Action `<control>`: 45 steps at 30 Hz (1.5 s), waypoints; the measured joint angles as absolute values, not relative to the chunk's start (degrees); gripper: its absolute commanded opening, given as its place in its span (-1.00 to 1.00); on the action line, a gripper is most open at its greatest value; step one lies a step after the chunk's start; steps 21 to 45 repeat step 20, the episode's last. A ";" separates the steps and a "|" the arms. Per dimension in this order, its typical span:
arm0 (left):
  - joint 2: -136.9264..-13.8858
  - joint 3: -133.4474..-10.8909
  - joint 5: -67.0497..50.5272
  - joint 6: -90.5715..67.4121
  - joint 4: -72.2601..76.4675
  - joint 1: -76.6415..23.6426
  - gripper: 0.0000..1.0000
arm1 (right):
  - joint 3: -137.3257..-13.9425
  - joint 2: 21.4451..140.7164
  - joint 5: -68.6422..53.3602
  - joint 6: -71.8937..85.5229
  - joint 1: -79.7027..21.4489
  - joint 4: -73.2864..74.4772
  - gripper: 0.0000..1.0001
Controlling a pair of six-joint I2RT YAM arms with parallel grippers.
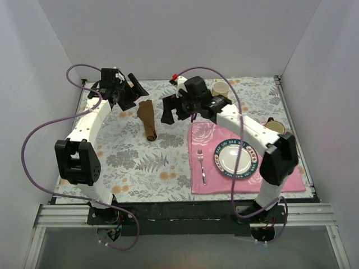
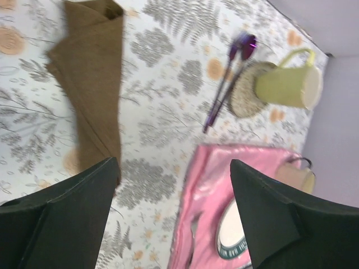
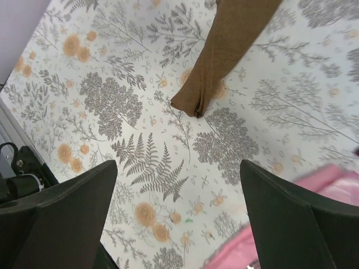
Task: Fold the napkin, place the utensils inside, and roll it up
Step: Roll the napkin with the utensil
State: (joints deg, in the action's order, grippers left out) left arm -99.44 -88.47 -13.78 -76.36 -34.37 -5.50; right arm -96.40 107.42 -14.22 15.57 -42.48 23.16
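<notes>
The left gripper (image 1: 132, 93), at 11 o'clock from the napkin (image 1: 148, 119), and the right gripper (image 1: 170, 109), at 2 o'clock, are both spread wide, holding nothing.

The napkin (image 1: 148, 119) lies left of the placemat (image 1: 203, 134) bearing fork (image 1: 201, 167), plate (image 1: 235, 157).

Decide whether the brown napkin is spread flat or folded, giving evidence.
Folded: the napkin lies as a narrow strip, layered edges showing at its end.

Pale lettering runs around the dark rim of the plate (image 1: 235, 144) on the pink placemat (image 1: 291, 182).
</notes>
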 measured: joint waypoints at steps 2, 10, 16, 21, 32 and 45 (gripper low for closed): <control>-95.68 -87.57 -15.16 -76.58 -34.33 -6.59 0.65 | -92.68 99.79 -12.91 14.76 -42.37 23.14 0.97; -86.04 -82.26 -17.04 -80.66 -30.76 -19.59 0.74 | -76.16 76.36 -2.61 14.22 -41.74 25.52 0.97; -82.59 -80.14 -17.02 -84.31 -27.42 -27.42 0.75 | -64.79 60.75 3.36 16.84 -41.63 25.41 0.98; -80.64 -79.81 -16.67 -85.54 -25.47 -27.51 0.77 | -59.31 55.05 3.97 18.24 -41.63 23.44 0.97; -80.64 -79.81 -16.67 -85.54 -25.47 -27.51 0.77 | -59.31 55.05 3.97 18.24 -41.63 23.44 0.97; -80.64 -79.81 -16.67 -85.54 -25.47 -27.51 0.77 | -59.31 55.05 3.97 18.24 -41.63 23.44 0.97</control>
